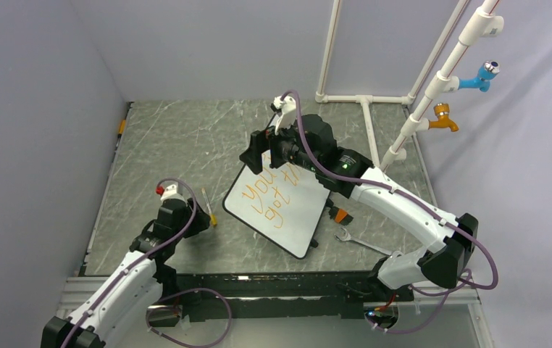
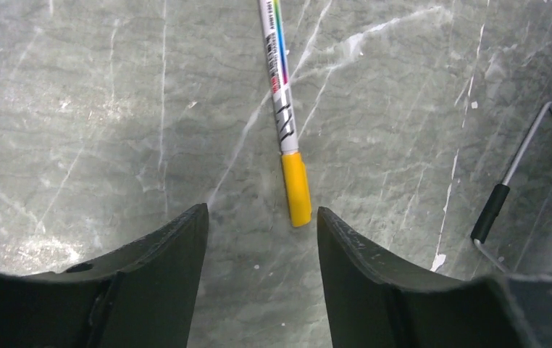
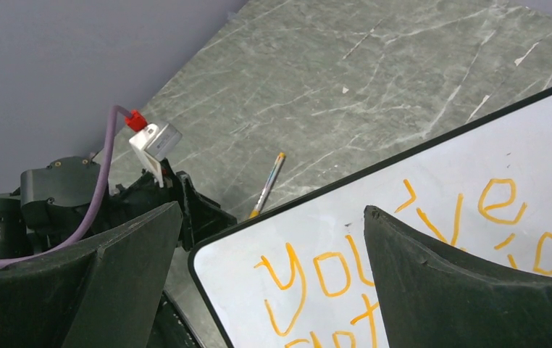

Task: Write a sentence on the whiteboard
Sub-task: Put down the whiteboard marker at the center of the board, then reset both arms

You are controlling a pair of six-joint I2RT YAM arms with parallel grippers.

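The whiteboard (image 1: 291,217) lies askew in the middle of the table, its rim black. On it the sentence (image 1: 277,197) stands in orange letters over two lines; "You've" (image 3: 331,272) shows in the right wrist view above the start of a second line. A yellow-capped marker (image 2: 296,190) lies loose on the table to the left of the board (image 3: 309,232). My left gripper (image 2: 262,217) is open just left of the marker's cap, with nothing between its fingers. My right gripper (image 3: 273,210) is open wide above the board's far corner (image 1: 269,159), its fingers apart from the surface.
A wire leg with a black tip (image 2: 492,212) sits right of the marker. A wrench (image 1: 360,241) and a small orange-and-black object (image 1: 340,214) lie right of the board. White pipes with a blue tap (image 1: 482,77) and an orange tap (image 1: 443,119) rise at the back right. Grey walls enclose the table.
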